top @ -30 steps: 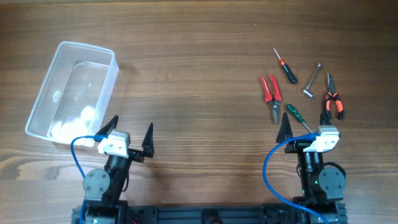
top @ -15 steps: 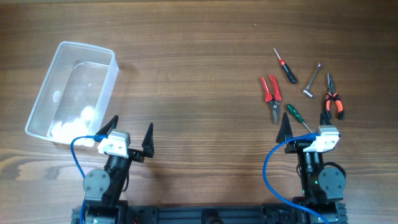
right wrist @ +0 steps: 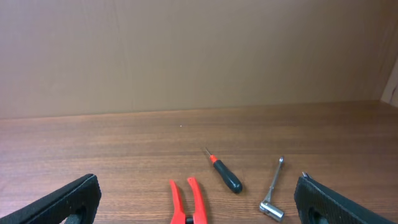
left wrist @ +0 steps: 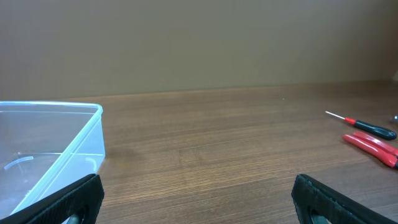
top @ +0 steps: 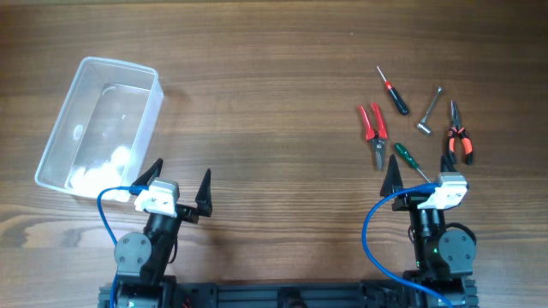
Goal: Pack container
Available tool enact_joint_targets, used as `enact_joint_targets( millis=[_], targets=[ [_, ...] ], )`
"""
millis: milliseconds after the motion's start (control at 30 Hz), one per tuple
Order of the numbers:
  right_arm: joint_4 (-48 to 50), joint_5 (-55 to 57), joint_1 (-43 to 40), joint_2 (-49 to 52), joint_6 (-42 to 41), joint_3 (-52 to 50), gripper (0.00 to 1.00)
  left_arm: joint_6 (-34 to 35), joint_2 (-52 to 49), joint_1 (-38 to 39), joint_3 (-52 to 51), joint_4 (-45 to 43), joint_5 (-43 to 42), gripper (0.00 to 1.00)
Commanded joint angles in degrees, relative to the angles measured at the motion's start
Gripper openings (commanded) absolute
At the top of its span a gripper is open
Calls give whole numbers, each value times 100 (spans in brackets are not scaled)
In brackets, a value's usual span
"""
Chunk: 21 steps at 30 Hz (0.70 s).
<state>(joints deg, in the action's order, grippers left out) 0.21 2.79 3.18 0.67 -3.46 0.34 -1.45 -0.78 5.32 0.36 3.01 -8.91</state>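
Jaws: left and right both spread wide, empty | Container point(top: 62, 118): far left on surface, angled, just ahead of left jaws | Tools point(top: 373, 124): five loose at right (none packed) | Advice: right arm should take green screwdriver point(top: 404, 155) first, as nearest, gripped across handle.

Wooden table point(top: 274, 51), clear container point(top: 120, 65) left, red-black screwdriver point(top: 394, 92), green screwdriver point(top: 404, 155), red pliers point(top: 373, 124), orange pliers point(top: 456, 141), wrench point(top: 431, 113) right
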Motion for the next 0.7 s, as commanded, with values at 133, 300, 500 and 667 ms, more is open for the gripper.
enact_joint_targets(
  millis=[133, 300, 500, 667],
  targets=[
    [35, -70, -20, -52, -105, -2, 100, -114, 35, 42, -4, 46, -153, 100],
    [35, -70, -20, -52, -105, -2, 100, -114, 35, 42, -4, 46, -153, 100],
    [35, -70, -20, -50, -105, -2, 100, -114, 35, 42, -4, 46, -153, 100],
    [42, 15, -20, -52, -92, -2, 100, -116, 35, 42, -4, 46, -149, 100]
  ],
)
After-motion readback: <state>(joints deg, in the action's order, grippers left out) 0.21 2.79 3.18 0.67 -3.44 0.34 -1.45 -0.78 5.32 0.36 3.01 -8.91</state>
